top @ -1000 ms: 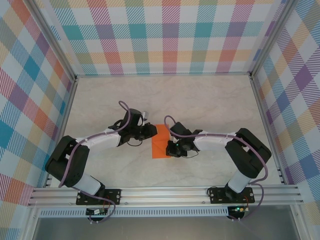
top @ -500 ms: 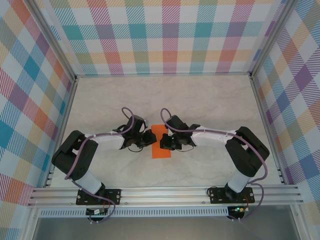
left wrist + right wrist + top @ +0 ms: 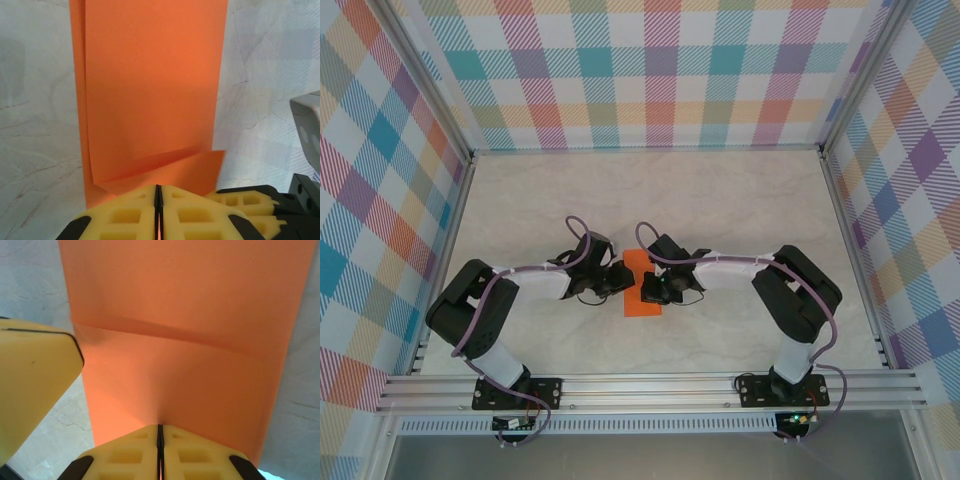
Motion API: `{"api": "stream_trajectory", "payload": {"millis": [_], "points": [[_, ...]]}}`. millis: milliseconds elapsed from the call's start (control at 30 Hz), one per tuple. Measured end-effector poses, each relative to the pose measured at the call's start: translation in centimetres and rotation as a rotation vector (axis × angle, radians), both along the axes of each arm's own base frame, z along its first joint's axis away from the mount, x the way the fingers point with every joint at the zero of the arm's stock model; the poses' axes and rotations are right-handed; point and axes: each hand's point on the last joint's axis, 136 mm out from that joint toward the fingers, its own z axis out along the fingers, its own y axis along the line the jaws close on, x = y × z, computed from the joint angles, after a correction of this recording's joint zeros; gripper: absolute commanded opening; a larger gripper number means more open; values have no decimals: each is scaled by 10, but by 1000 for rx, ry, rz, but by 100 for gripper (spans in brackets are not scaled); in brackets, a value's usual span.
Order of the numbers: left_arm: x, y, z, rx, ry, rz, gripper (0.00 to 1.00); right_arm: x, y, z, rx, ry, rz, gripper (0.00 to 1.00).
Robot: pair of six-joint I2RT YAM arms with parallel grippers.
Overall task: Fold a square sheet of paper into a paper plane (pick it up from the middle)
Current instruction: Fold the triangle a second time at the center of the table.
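Centre: yellow-fingered left gripper (image 3: 158,189) and right gripper (image 3: 160,427) stood close together on the folded orange paper sheet (image 3: 150,90), barring passage.
Far half: pale marbled tabletop (image 3: 650,190) lay open to the plaid wall (image 3: 650,70).

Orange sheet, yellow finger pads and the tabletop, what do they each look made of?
Sheet: thin matte paper; it holds sharp creases, and a folded layer lifts slightly at its edge.
Pads: probably soft moulded foam or rubber, matte, with recessed pockets.
Tabletop: smooth, pale, marble-look surface with grey veins; likely printed laminate, though real stone can't be ruled out.
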Motion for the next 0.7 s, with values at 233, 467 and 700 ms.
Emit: {"api": "stream_trajectory", "payload": {"millis": [233,467,700], "points": [[-3,-7,0,-7,-7,-20,11,0,1,0,3,5,2,9],[-5,-2,-19,38,24,-3,9,0,1,0,13,17,2,10],[-3,-2,-19,46,38,16,8,-4,3,2,39,30,46,12]]}}
